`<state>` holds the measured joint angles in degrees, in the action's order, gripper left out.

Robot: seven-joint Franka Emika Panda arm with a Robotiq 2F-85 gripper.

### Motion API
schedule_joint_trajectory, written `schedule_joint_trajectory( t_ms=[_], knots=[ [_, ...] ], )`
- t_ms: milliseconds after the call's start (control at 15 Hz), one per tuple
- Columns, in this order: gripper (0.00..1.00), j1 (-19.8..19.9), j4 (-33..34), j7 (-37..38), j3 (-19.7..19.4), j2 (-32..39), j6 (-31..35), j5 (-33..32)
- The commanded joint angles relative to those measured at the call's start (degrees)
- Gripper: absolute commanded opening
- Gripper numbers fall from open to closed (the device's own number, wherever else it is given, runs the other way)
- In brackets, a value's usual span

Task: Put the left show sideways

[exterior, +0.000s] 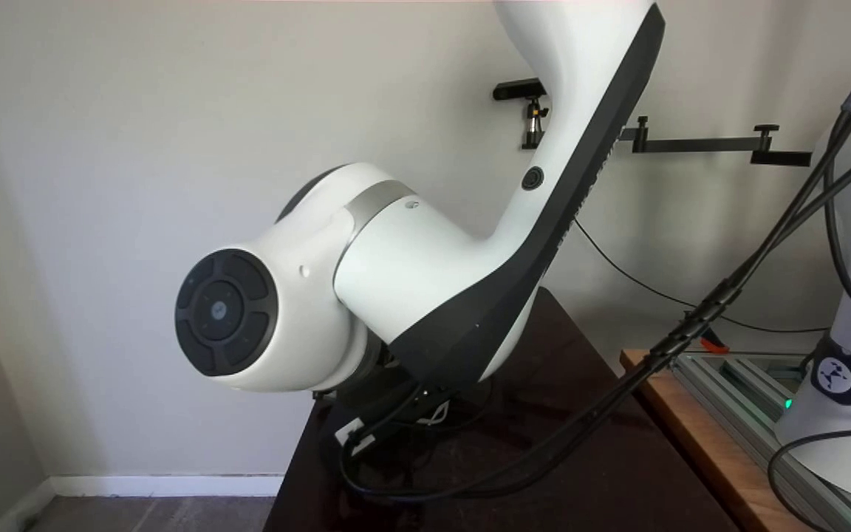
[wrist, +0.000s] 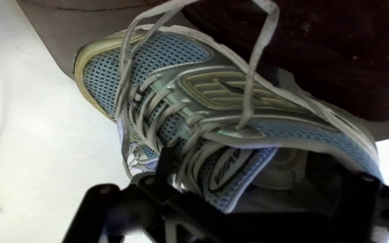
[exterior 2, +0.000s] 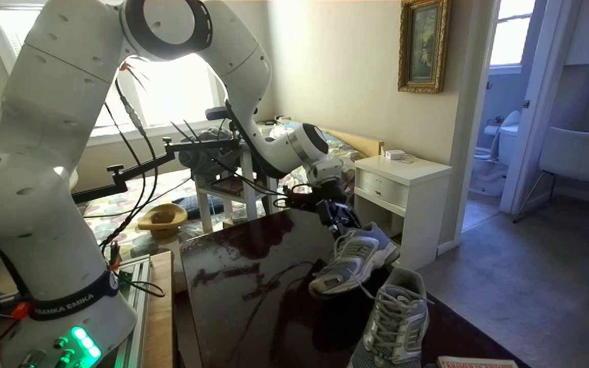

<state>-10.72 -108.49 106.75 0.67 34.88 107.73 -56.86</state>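
Open room toward the robot base (exterior 2: 69, 301), tight quarters by the gripper (exterior 2: 347, 227)
A broad stretch of glossy dark tabletop (exterior 2: 243, 291) leaves passage, though black cables (exterior: 677, 341) droop across; the grey-blue running sneaker (exterior 2: 357, 258) crowds the gripper, its loose lace (wrist: 249, 87) jutting out, the second sneaker (exterior 2: 397, 319) stands just beside it, and a white nightstand (exterior 2: 422, 214) rises beyond.

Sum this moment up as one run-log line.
gripper: open, at left sneaker | left sneaker: angled relative to second sneaker | contact: cannot tell | grasp: none seen
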Motion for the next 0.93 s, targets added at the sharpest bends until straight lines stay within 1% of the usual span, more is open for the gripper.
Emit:
schedule_joint_trajectory(
  t_ms=[0,200,533,867],
  knots=[
    [1.00,-0.1,3.7,-1.2,0.9,3.3,-0.9,1.4],
    [1.00,-0.1,4.7,-1.5,1.6,4.0,-1.8,3.1],
    [1.00,0.0,6.1,-4.7,2.6,4.8,-2.7,6.4],
    [1.00,-0.5,6.7,-6.4,2.4,4.9,-3.0,9.3]
  ],
)
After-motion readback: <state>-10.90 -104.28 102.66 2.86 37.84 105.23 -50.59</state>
